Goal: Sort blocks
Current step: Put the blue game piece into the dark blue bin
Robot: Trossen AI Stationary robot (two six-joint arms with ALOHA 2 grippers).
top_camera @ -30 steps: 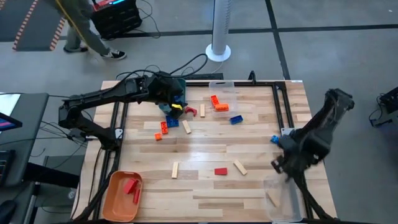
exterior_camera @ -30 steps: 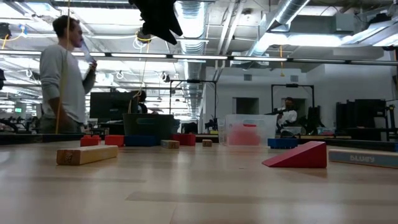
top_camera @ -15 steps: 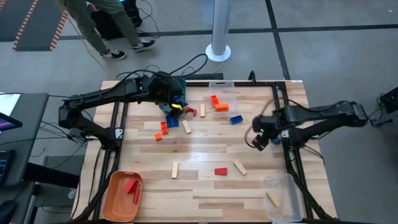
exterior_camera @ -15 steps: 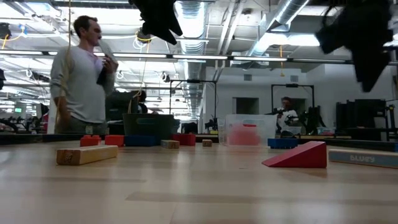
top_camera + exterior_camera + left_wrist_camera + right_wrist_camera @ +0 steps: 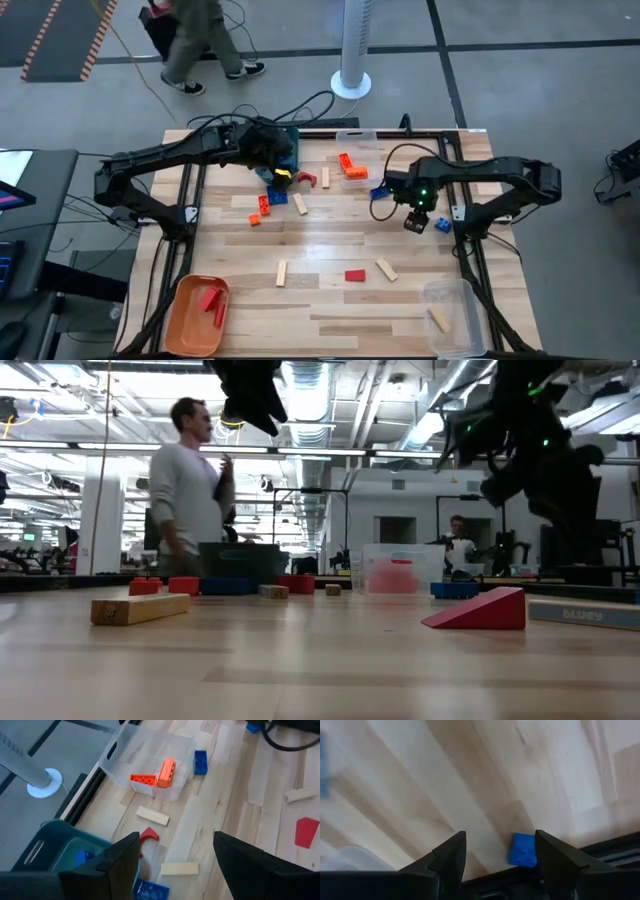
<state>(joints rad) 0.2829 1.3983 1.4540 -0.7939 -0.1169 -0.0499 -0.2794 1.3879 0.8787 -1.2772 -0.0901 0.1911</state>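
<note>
Swinging in from the near right corner, the right gripper now hangs over the right side of the table, jaws spread and empty, just beside a small blue plastic block that lies against the table's right rail. My guess is that this block is the next pick. The left gripper has not shifted: it hovers at the far left, jaws apart, holding nothing.

Nearest the front sit the shallow orange bin with two red pieces and the clear plastic bin holding one pale wooden stick. Mid-table lie a red wedge block and two light wooden bricks. Farther off, blue, orange and red blocks cluster under the left gripper, beside the teal bin. A clear tray at the far edge holds two orange bricks. The rail crowds the blue block, so one finger has little room. Beyond the table a person walks past.
</note>
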